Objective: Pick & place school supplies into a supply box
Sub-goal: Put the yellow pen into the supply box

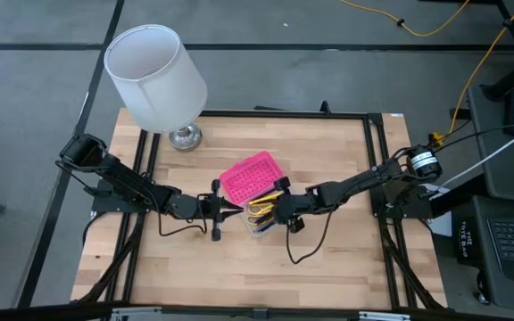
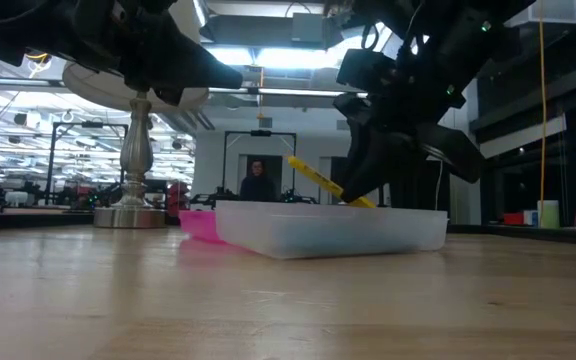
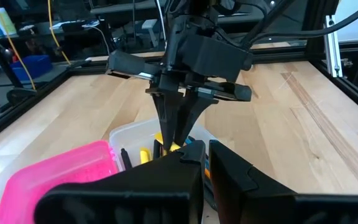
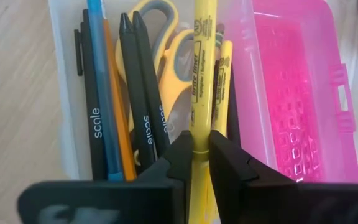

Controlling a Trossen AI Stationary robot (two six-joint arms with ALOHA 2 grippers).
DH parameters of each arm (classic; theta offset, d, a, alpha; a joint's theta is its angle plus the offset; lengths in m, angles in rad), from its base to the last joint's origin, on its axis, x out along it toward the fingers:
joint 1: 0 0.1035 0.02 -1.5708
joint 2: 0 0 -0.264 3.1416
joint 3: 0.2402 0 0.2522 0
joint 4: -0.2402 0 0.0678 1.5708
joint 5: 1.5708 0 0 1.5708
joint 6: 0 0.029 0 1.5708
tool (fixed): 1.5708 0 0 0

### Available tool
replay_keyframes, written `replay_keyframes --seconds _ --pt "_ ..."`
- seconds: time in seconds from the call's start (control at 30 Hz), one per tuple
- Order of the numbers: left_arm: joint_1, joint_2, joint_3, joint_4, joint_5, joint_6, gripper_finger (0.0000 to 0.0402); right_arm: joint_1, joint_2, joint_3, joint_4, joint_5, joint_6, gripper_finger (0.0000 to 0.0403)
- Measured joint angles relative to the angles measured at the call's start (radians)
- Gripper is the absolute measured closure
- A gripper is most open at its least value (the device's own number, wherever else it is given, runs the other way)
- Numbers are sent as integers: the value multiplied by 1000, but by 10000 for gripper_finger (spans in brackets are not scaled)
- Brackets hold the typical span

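The supply box stands open at the table's middle: its clear base (image 1: pixel 259 223) holds black pens (image 4: pixel 143 93), a blue pen, an orange pencil, a second yellow marker and yellow-handled scissors (image 4: pixel 166 50). Its pink lid (image 1: pixel 248 175) lies flat beside the base on the far side. My right gripper (image 4: pixel 201 149) hangs over the base, shut on a yellow highlighter (image 2: pixel 316 178). My left gripper (image 3: pixel 205 167) hovers shut and empty just left of the box, above the table. My right gripper pinches the highlighter's barrel (image 4: pixel 201 134) between its two fingers, which slant down from the table's right side. The highlighter is tilted. One end (image 2: pixel 292 159) sticks up over the box, and the other dips to the base's rim beside the fingers.
A lamp with a white shade (image 1: pixel 154 76) and a silver foot (image 1: pixel 184 135) stands at the table's far left. Black frame rails (image 1: pixel 377 169) border the table. Bare wood lies along the near edge. A person (image 2: pixel 258 182) stands far off in the room.
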Motion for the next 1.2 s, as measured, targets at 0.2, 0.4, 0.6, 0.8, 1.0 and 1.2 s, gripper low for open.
replay_keyframes --seconds 0.2,0.4,0.6,0.8,1.0,1.2 --pt "0 0 0 0 1 -1 384 0 0 0 0 0 3 355" --pt "0 0 0 0 11 -3 384 0 0 0 5 0 4 354" --pt "0 0 0 0 11 -39 384 0 0 0 5 0 4 354" --pt "0 0 0 0 11 -44 384 0 0 0 5 0 19 353" --pt "-1 0 0 0 11 -52 384 0 -1 0 5 0 26 353" --pt "-16 0 0 0 13 -96 384 1 -1 0 7 -56 34 328"
